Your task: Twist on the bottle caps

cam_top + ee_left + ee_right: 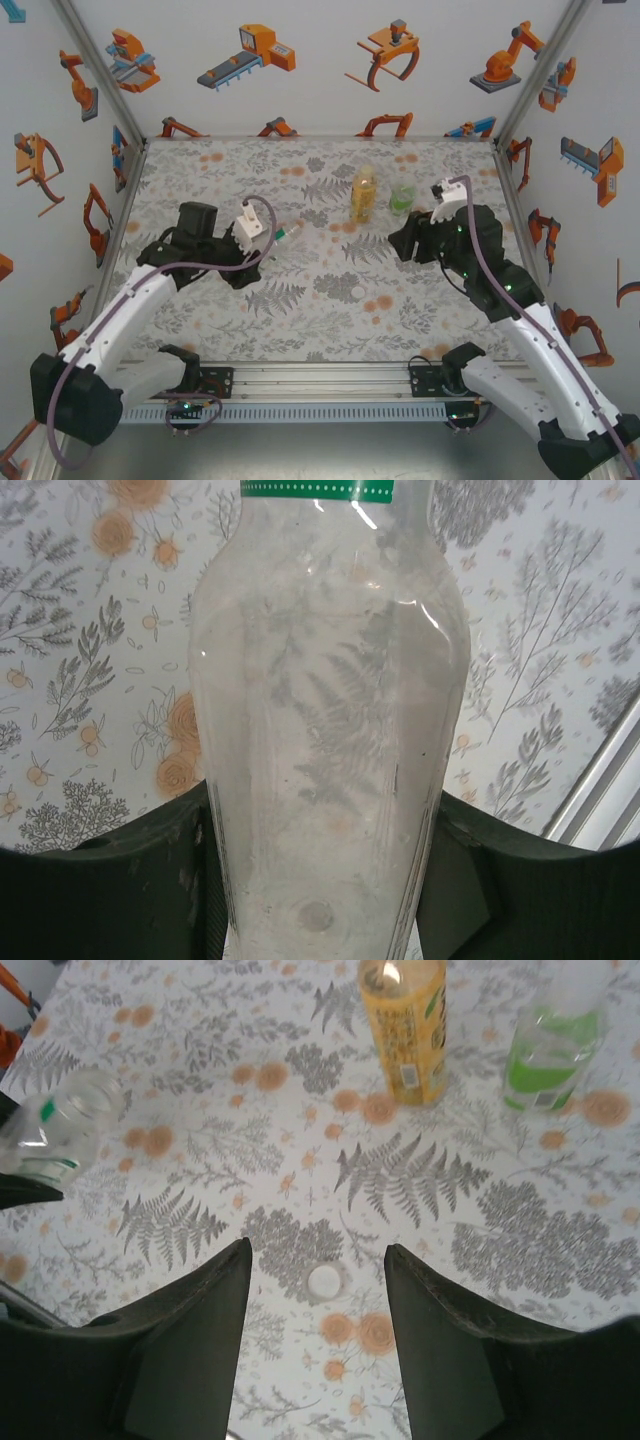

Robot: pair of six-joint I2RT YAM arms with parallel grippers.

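Clear bottle [330, 730] sits clamped in left hand [320, 825]; right hand [318, 1250] hangs open near white cap [325, 1280].

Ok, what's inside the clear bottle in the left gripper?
It looks empty: the table shows through the clear bottle. Fingers of the left gripper cover its lower sides.

Table [300, 330] open across middle and near side, bare around the white cap [325, 1280]; obstructions: amber bottle [405, 1030] and green bottle [550, 1055] upright at the far side, gap between, and clear bottle [330, 730] in the left gripper [320, 900].
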